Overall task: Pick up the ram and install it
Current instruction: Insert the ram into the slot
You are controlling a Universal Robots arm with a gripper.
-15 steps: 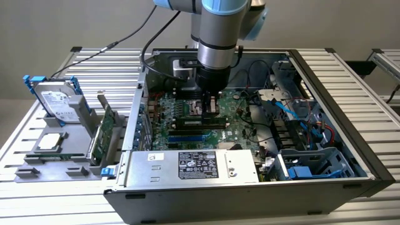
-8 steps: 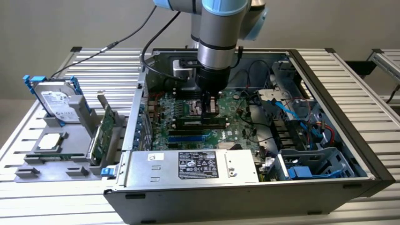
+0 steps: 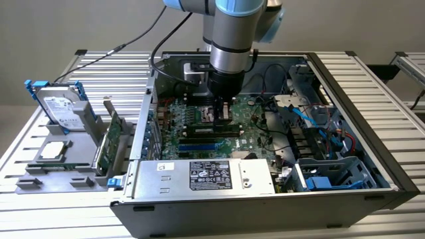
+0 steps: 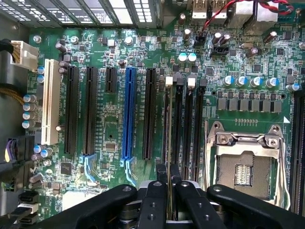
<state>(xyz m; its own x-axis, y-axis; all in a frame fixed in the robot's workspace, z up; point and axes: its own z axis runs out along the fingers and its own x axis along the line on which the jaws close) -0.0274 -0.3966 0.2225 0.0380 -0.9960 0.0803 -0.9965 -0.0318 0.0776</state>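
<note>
Black two-fingered gripper (image 3: 223,115) at the end of the silver-and-blue arm stands inside the open dark-grey tower case (image 3: 371,164), low over the green motherboard (image 3: 256,124). Its fingers (image 4: 153,202) are clamped on the long, thin green ram stick (image 4: 169,138), one finger on each flat face.

Findings:
- In the wrist view the ram stick is seen edge-on and runs lengthwise along a black memory slot (image 4: 177,124), the one in the bank that lies closest to the long black expansion slot (image 4: 149,112).
- Contact between the stick's lower edge and the slot cannot be determined (the upper edge hides it).
- The square metal processor socket (image 4: 245,167) lies on the far side of the memory bank from the blue expansion slot (image 4: 127,114).
- The silver power supply box (image 3: 206,177) with a black label sits at the near edge of the case.
- Outside the case, at the exterior view's left, a grey rack (image 3: 40,174) holds a silver hard drive with blue rails (image 3: 59,107) and a green expansion card (image 3: 109,142), both upright.
</note>
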